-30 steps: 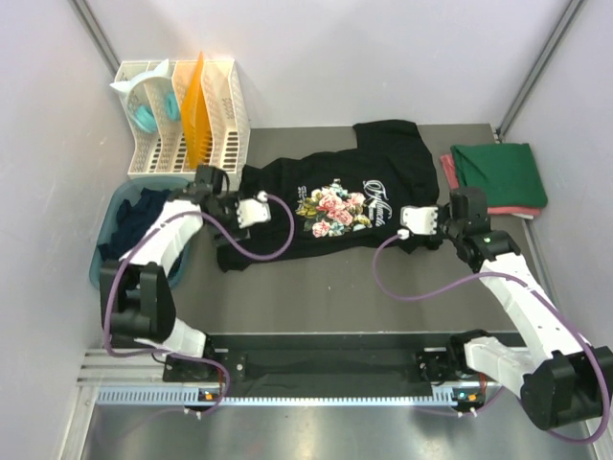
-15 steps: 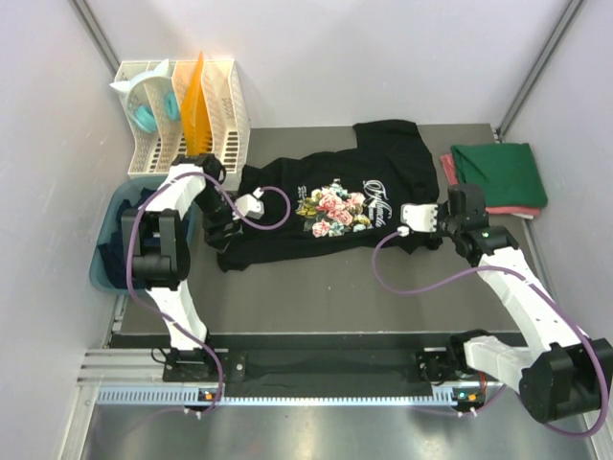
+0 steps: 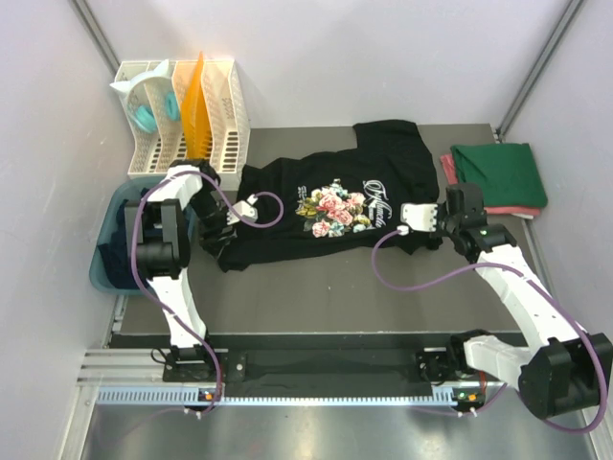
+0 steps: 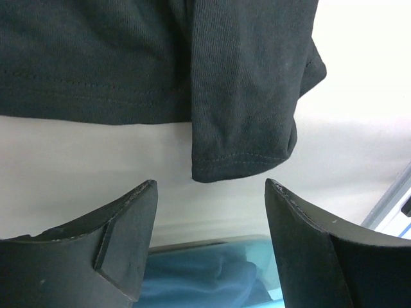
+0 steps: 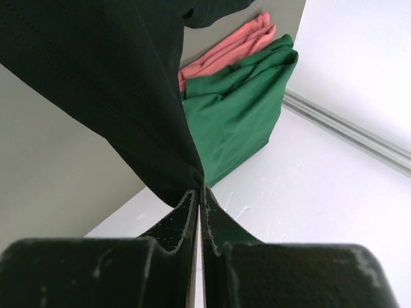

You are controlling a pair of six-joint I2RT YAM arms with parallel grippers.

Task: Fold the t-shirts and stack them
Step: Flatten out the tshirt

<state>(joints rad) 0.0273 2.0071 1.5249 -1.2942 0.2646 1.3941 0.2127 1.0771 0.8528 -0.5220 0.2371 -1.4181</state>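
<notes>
The black t-shirt [image 3: 330,206] with a floral chest print lies spread across the table. My left gripper [image 3: 218,235] is open and empty at the shirt's left edge. In the left wrist view [image 4: 209,186] a black sleeve corner [image 4: 247,128] hangs just ahead of the fingers, untouched. My right gripper [image 3: 429,237] is shut on the shirt's right edge, and the right wrist view [image 5: 200,189] shows black cloth [image 5: 109,77] pinched at the fingertips. A folded dark green t-shirt [image 3: 498,172] lies on a pinkish-red one [image 3: 446,169] at the right; both also show in the right wrist view, green [image 5: 237,115] and pinkish-red [image 5: 228,48].
A teal-blue tub [image 3: 107,251] holding dark shirts [image 3: 144,206] stands at the table's left edge, just beside my left arm; it shows below the left fingers [image 4: 212,282]. A white slotted rack [image 3: 182,115] stands at the back left. Side walls close in on both sides.
My left arm has folded up and swung its elbow back over the tub; its gripper stays at the shirt's left edge. The right gripper holds the shirt, almost unmoved.
</notes>
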